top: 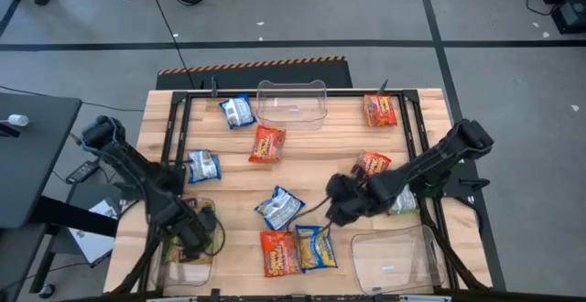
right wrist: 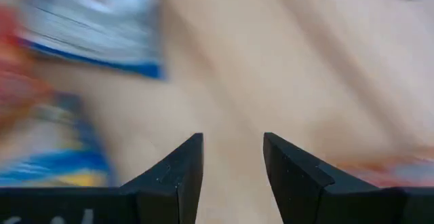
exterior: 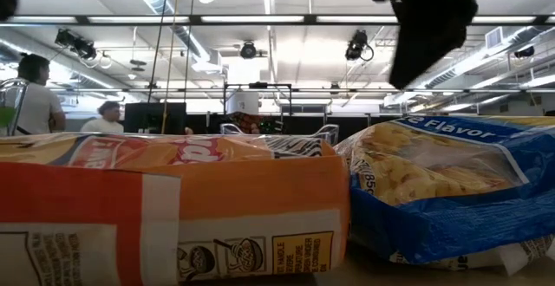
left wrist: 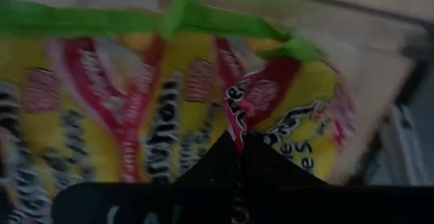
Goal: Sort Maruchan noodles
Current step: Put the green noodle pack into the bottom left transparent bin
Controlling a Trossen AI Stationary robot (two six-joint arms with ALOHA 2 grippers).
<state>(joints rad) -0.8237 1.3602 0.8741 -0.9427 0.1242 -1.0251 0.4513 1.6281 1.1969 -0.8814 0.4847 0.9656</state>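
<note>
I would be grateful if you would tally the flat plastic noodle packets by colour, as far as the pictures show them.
Red-orange flat plastic noodle packets: 4
Blue, white and yellow packets: 4
Green, pink and yellow packets: about 4, one partly under the right arm, about three close in the left wrist view
Total: about 12

red-orange packets [top: 266,144]: 4 | blue packets [top: 279,207]: 4, three blue-white, one blue-yellow | green-yellow packets [left wrist: 169,102]: about 4 seen, all partly hidden | clear bins [top: 293,102]: 3 | arms: 2 | people in the room behind: 2
</note>
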